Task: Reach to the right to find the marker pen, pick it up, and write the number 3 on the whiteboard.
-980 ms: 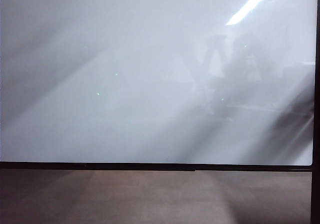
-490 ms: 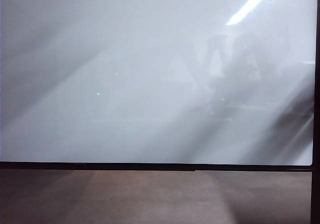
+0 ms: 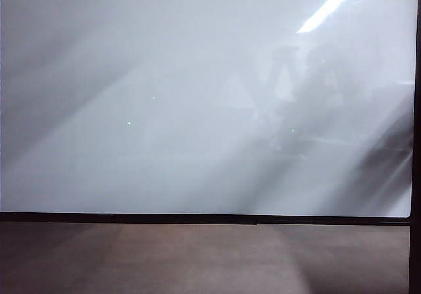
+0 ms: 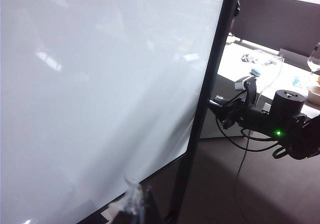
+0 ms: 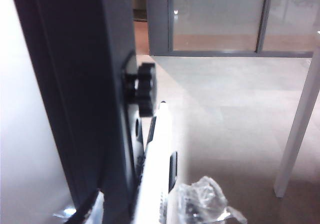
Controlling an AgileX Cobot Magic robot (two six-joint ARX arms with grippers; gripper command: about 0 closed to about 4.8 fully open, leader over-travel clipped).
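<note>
Whiteboard (image 3: 197, 97) fills nearly all of the exterior view, glossy, with a streak of lamp glare in the upper right and dim reflections across the right half. Thin black frame (image 3: 197, 219) along the lower edge and down the right side, brown surface (image 3: 197, 261) below. Neither arm in that view.

Left gripper (image 4: 136, 204) sits low, close in front of the board near its lower right corner. Only the tips show, one wrapped in clear film. Can't tell how far apart the jaws stand, or whether anything is in them.

Right gripper (image 4: 223, 115) seen from the left wrist camera: reaching in from beyond the board's right edge, nose just beside the frame post, green light on the arm behind it.

Right wrist camera: pen (image 5: 157, 154) is a pale slim stick lying along the outer side of the dark frame post, tip end near a black knob (image 5: 145, 88) on that post. Film-wrapped fingertip (image 5: 205, 201) just beside the pen, small gap visible. Other finger's tip shows at the bottom left, in front of the post. Can't tell whether the jaws are gripping or clear of the pen.
</note>
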